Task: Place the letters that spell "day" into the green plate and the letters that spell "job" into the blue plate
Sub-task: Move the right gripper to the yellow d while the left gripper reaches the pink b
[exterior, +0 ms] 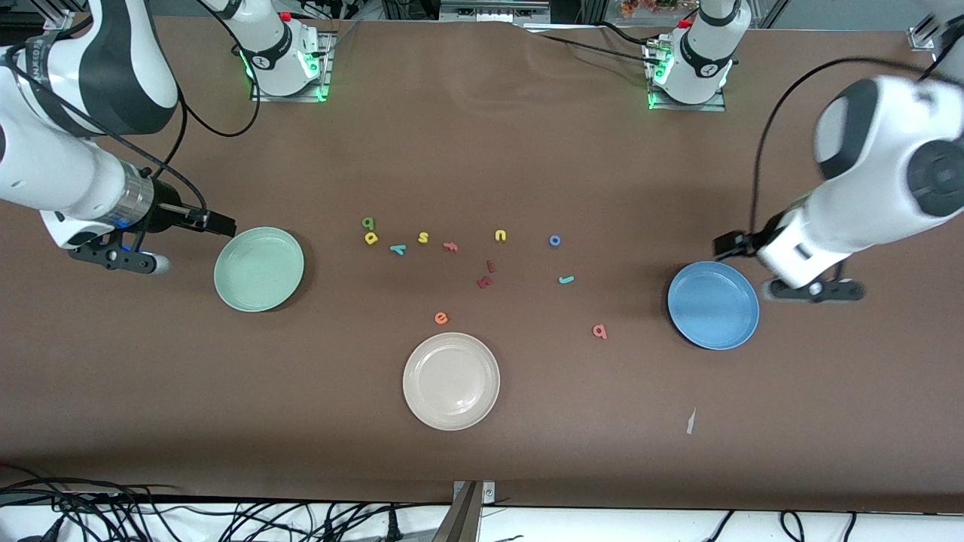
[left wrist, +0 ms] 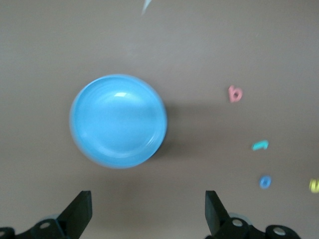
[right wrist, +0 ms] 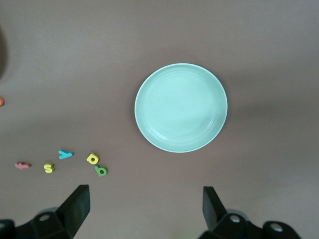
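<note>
Front view: all three plates empty, left gripper (left wrist: 148,211) and right gripper (right wrist: 144,209) spread, holding nothing; yellow foam "d" (exterior: 370,239) touches dark green foam "a" (exterior: 368,223), risking double pickup.

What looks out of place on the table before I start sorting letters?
Only a small pale scrap on the brown table, nearer the front camera than the round blue plate. It belongs to no letter set.

Brown worktop (exterior: 482,150), green plate (exterior: 259,269) toward right arm's end, blue plate (exterior: 713,305) toward left arm's end, beige plate (exterior: 451,381) nearest the front camera, small foam letters (exterior: 423,237) scattered between the plates, all plates empty
</note>
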`<state>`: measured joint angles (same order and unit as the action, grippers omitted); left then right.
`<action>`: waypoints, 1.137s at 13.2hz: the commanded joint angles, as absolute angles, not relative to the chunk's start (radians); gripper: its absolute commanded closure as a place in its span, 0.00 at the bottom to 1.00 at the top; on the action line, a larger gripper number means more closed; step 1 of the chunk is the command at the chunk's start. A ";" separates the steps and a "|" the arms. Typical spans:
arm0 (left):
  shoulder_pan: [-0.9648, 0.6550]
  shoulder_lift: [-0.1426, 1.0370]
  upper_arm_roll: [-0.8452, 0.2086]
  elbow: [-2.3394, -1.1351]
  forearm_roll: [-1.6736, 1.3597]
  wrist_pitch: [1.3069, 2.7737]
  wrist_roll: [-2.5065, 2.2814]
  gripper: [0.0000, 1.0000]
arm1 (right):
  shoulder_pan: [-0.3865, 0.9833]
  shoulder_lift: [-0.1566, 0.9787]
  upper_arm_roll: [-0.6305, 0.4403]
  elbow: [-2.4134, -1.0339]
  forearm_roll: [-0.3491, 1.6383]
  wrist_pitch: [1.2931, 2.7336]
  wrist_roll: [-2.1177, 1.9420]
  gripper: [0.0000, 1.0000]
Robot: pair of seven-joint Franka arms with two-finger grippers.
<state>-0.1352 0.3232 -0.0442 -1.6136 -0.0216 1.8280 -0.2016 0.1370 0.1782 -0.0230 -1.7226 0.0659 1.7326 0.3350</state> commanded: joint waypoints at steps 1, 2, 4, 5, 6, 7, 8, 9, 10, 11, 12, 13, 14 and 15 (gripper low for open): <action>-0.211 0.449 -0.037 -1.591 -0.054 1.990 -0.370 0.00 | 0.144 0.164 0.000 -1.848 0.110 1.884 0.418 0.00; -0.228 0.501 -0.037 -1.586 -0.049 2.046 -0.443 0.00 | 0.144 0.158 0.030 -1.908 0.117 1.967 0.464 0.00; -0.276 0.608 -0.037 -1.513 -0.054 2.086 -0.486 0.00 | 0.146 0.158 0.060 -2.000 0.118 2.113 0.541 0.00; -0.299 0.679 -0.035 -1.444 -0.048 2.086 -0.517 0.00 | 0.150 0.161 0.072 -2.040 0.118 2.178 0.558 0.00; -0.331 0.740 -0.029 -1.390 -0.043 2.088 -0.566 0.00 | 0.153 0.166 0.084 -2.078 0.118 2.237 0.572 0.00; -0.345 0.776 -0.025 -1.365 -0.028 2.088 -0.583 0.00 | 0.172 0.170 0.086 -2.115 0.118 2.297 0.604 0.00; -0.342 0.784 -0.026 -1.367 -0.015 2.088 -0.577 0.00 | 0.211 0.173 0.086 -2.144 0.118 2.342 0.648 0.00; -0.338 0.794 -0.026 -1.365 -0.017 2.089 -0.572 0.01 | 0.253 0.193 0.086 -2.154 0.120 2.359 0.675 0.00; -0.339 0.813 -0.026 -1.364 -0.017 2.104 -0.557 0.02 | 0.279 0.215 0.084 -2.154 0.118 2.362 0.696 0.00; -0.344 0.828 -0.026 -1.368 -0.014 2.143 -0.542 0.03 | 0.311 0.244 0.084 -2.152 0.117 2.385 0.728 0.00; -0.333 0.842 -0.028 -1.368 -0.015 2.163 -0.526 0.04 | 0.348 0.279 0.081 -2.154 0.115 2.429 0.776 0.00; -0.331 0.848 -0.028 -1.365 -0.020 2.163 -0.488 0.05 | 0.374 0.307 0.080 -2.155 0.115 2.450 0.805 0.00; -0.331 0.859 -0.028 -1.362 -0.026 2.164 -0.470 0.07 | 0.389 0.327 0.078 -2.155 0.114 2.453 0.807 0.00; -0.340 0.874 -0.028 -1.361 -0.026 2.164 -0.477 0.09 | 0.394 0.345 0.078 -2.155 0.112 2.453 0.807 0.00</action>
<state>-0.3340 0.8373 -0.0277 -1.3994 -0.0295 2.1652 -0.5073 0.3777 0.3123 0.0899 -2.1566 0.1032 2.4326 0.7965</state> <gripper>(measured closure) 0.057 0.000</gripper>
